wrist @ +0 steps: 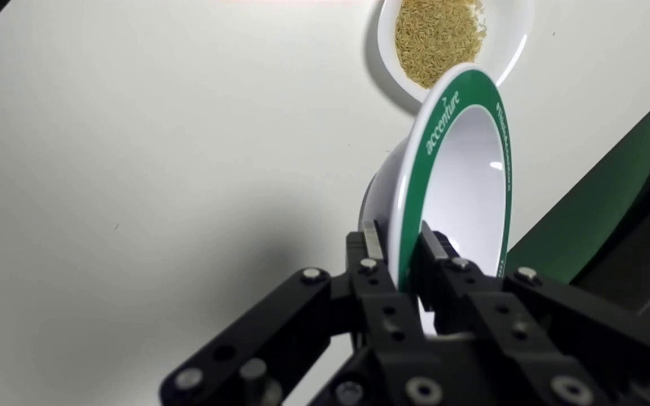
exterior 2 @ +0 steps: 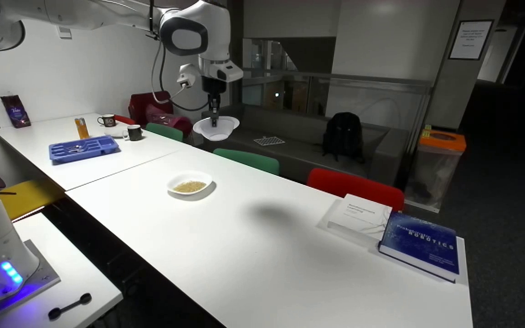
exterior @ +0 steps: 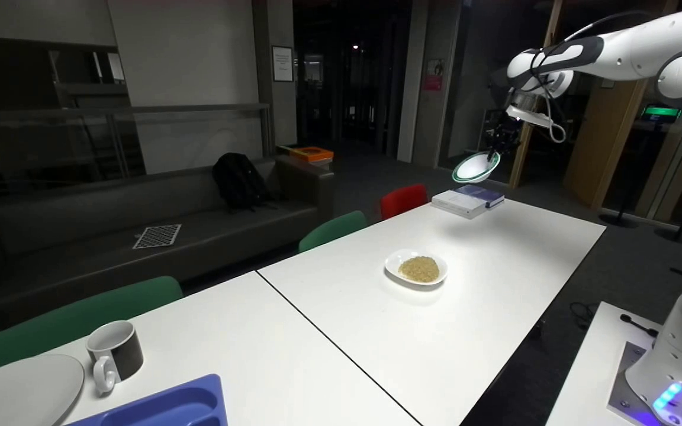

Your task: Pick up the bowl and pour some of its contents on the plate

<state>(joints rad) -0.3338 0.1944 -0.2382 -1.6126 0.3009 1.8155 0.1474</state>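
Note:
The white bowl [wrist: 471, 158] has a printed green rim and hangs tilted well above the table, visible in both exterior views. My gripper [wrist: 399, 239] is shut on one side of its rim, one finger outside the wall and the other inside. Bare white is all that shows of the bowl's inner surface. Down on the table stands the white plate [exterior: 396, 263], dish-like with a raised edge. Tan grains, the contents [exterior: 420, 269], lie heaped in it. In the wrist view the plate lies beyond the bowl, at the top, and the bowl's rim covers a bit of its edge.
Two books, a white one [exterior 2: 360, 216] and a blue one [exterior 2: 419, 243], lie at one end of the table. Toward the opposite end are a blue tray [exterior 2: 84, 148], a mug [exterior: 115, 352] and a large round plate [exterior: 24, 387]. Green and red chairs line the far edge.

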